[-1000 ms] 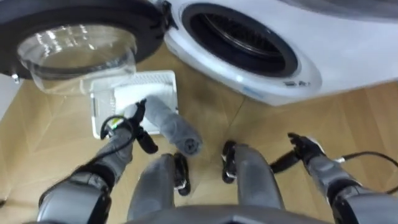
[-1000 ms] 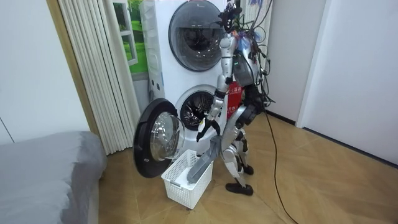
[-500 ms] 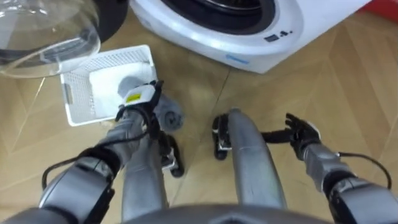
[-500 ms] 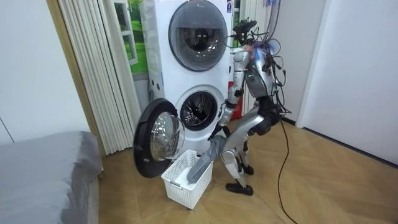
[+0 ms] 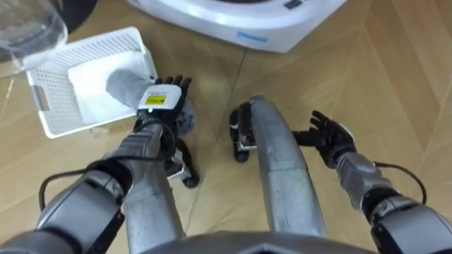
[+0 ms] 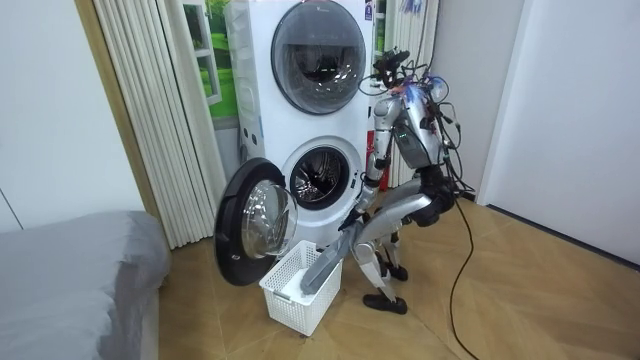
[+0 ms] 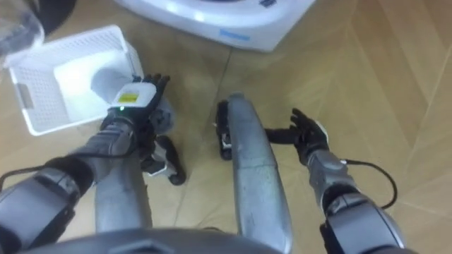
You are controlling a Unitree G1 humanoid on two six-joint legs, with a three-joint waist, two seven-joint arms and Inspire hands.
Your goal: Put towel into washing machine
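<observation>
Left hand [image 5: 164,97] straight-fingered, empty, just above the rolled grey towel [image 5: 120,85] leaning out of the white laundry basket [image 5: 53,113] ahead-left; we'd lower, wrap the roll's middle firmly, then lift toward the washing machine [image 5: 247,28] beyond; right hand [image 5: 326,134] spread, idle.

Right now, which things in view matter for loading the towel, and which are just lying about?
For the job: grey towel leaning out of the white basket; open left hand over it; lower washing machine, door open.
Just about: upper machine, shut; curtain; bed; idle right hand.
</observation>
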